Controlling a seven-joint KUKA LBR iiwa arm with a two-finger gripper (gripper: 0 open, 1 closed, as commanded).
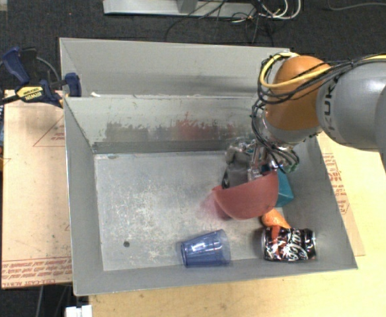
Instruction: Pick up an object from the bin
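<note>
Below gripper (256,170): red bowl (246,200); teal block (285,189), can (289,244) just beside.

Blue plastic cup (206,250) is lying on its side down by the near wall of the bin (147,197). To its right sits a black, white and red drink can, with an orange scrap (274,219) touching its top. A teal piece (285,189) sits just beyond that.

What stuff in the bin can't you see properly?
1. The teal thing: camera view, mostly hidden behind the red bowl and the hand; its kind is unclear.
2. The orange thing: partly tucked under the red bowl's edge; shape unclear.
3. The shiny can: its print is too small to read.
4. Whether the hand touches the red bowl: the robot's wrist blocks that spot.
</note>
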